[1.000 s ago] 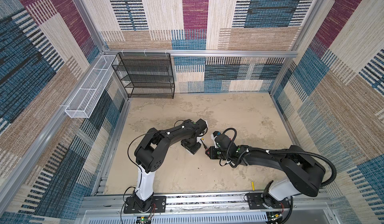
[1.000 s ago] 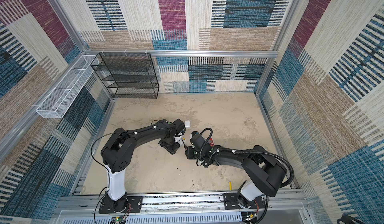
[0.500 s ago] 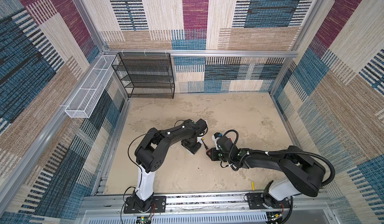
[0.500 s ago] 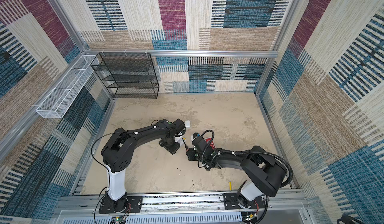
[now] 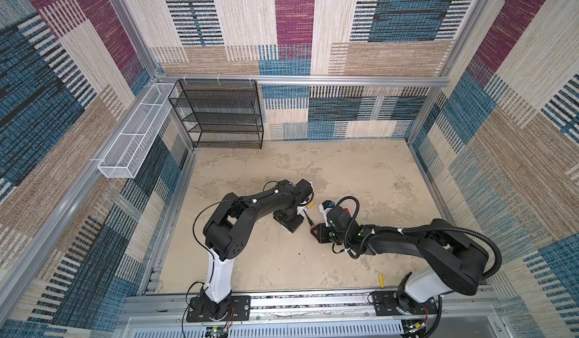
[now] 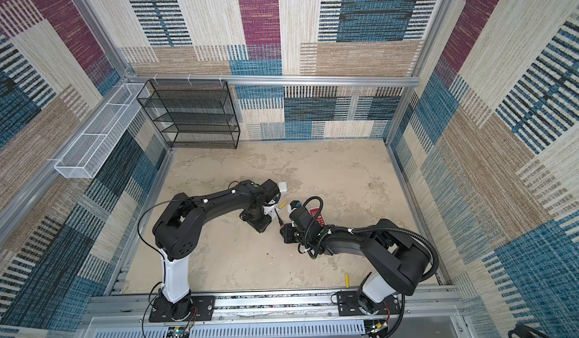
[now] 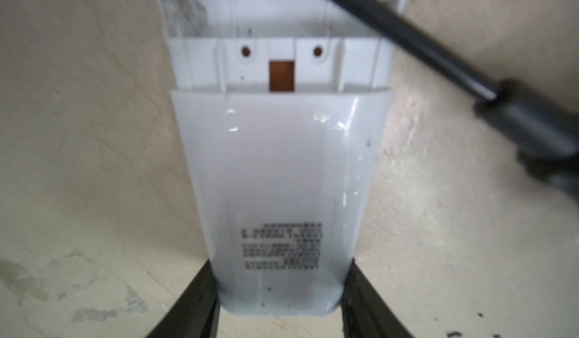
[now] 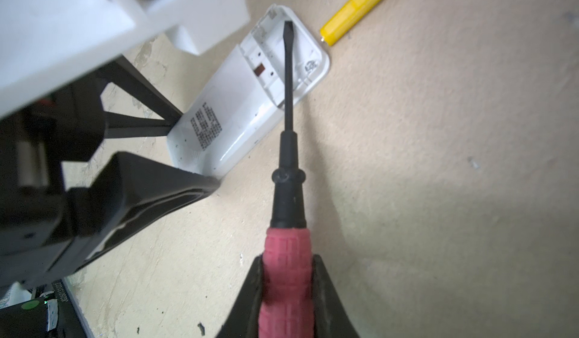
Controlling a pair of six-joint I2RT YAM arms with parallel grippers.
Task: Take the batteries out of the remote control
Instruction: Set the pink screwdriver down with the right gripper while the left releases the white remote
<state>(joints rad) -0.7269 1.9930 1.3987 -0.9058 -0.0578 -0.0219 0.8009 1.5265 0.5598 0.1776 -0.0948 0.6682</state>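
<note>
Screwdriver (image 8: 286,126) blade sits in the white remote's (image 8: 225,123) open battery bay, its red handle pinched tight in the right gripper (image 8: 286,273). Over on the left gripper (image 7: 279,289), fingers stand half spread, clamping both sides of the remote's printed end. One yellow battery (image 5: 310,204) lies loose at one o'clock from that gripper. A second yellow battery (image 5: 381,279) rests at five o'clock on the table (image 5: 344,170), near the right arm's base.

On table (image 8: 438,164), remote (image 8: 225,123) flat, screwdriver (image 8: 287,85) tip over its compartment — battery (image 8: 360,7) just beside
</note>
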